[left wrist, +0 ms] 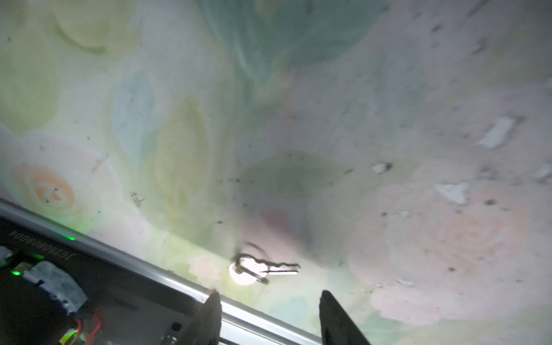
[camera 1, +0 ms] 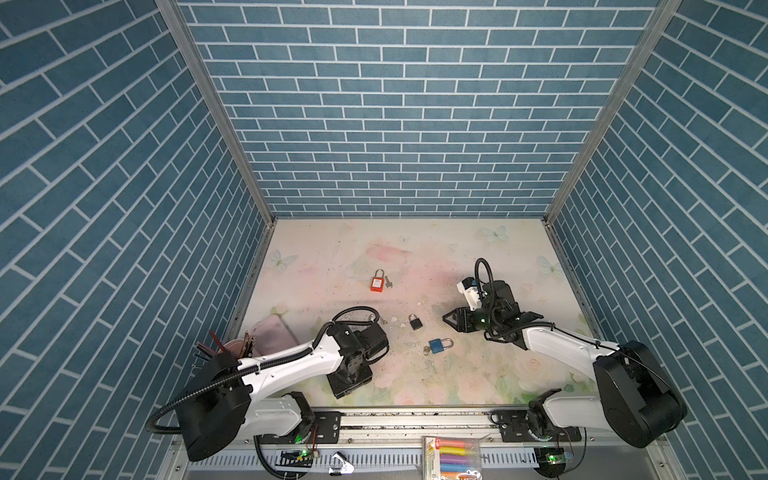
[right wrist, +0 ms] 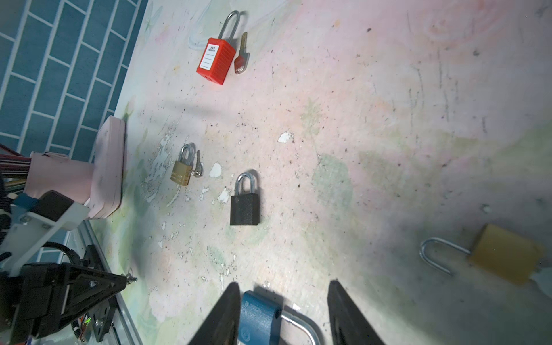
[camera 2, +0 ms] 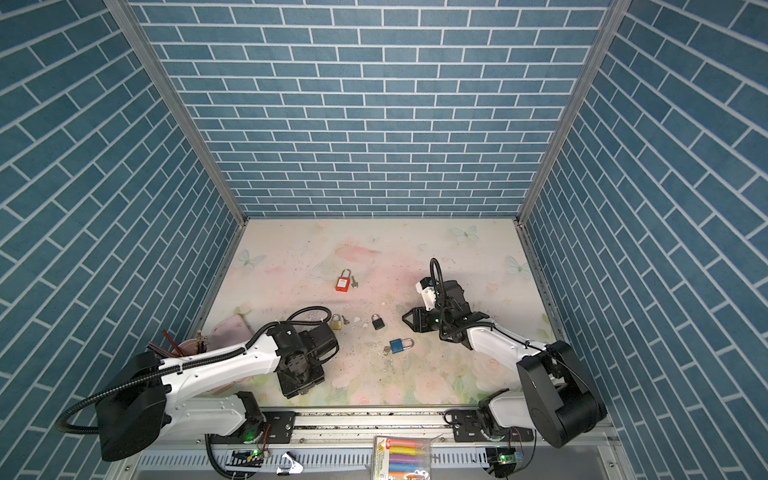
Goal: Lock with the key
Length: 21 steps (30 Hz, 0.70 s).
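Observation:
A small silver key on a ring (left wrist: 263, 270) lies on the floral table by the front rail, just past my left gripper (left wrist: 270, 307). That gripper's fingers stand apart with nothing between them; in both top views the left gripper (camera 1: 349, 384) points down at the table's front and hides the key. A blue padlock (camera 1: 439, 345) with its shackle sprung open lies on the table. In the right wrist view the blue padlock (right wrist: 258, 319) shows between the spread fingers of my right gripper (right wrist: 283, 301). The right gripper (camera 1: 446, 319) hovers open just behind it.
A black padlock (camera 1: 414, 322), a red padlock (camera 1: 377, 282) with its key (camera 1: 388, 282) and a brass padlock (camera 2: 336, 322) lie mid-table. Another brass padlock (right wrist: 504, 257) lies open near the right arm. A pink box (camera 1: 272, 332) and a pen cup (camera 1: 237, 347) stand at the left.

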Each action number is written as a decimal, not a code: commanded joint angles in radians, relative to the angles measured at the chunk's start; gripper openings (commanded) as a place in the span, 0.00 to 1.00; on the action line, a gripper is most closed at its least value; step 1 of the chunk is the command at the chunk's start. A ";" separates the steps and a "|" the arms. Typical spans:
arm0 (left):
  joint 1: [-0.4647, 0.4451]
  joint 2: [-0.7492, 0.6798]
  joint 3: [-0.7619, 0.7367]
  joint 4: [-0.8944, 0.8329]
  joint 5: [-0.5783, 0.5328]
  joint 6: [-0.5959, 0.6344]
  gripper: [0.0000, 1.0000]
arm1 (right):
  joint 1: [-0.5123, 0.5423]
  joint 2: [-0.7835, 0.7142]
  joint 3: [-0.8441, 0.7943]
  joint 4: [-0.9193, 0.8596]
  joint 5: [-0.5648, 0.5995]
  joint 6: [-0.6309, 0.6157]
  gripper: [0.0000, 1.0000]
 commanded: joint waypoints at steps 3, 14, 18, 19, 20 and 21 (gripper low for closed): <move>-0.017 0.002 -0.037 0.020 -0.050 0.061 0.52 | 0.017 0.016 0.016 0.031 -0.038 -0.013 0.48; -0.019 0.042 -0.034 0.071 -0.094 0.300 0.49 | 0.028 0.056 0.042 0.034 -0.005 -0.017 0.48; -0.019 0.050 -0.041 0.095 -0.085 0.365 0.47 | 0.033 0.075 0.047 0.034 0.004 -0.019 0.48; -0.019 0.047 -0.045 0.101 -0.081 0.382 0.46 | 0.034 0.079 0.049 0.033 0.007 -0.019 0.48; -0.019 0.042 -0.048 0.104 -0.080 0.392 0.43 | 0.035 0.083 0.053 0.031 0.009 -0.019 0.48; -0.019 0.038 -0.056 0.106 -0.079 0.397 0.42 | 0.036 0.087 0.056 0.031 0.011 -0.020 0.48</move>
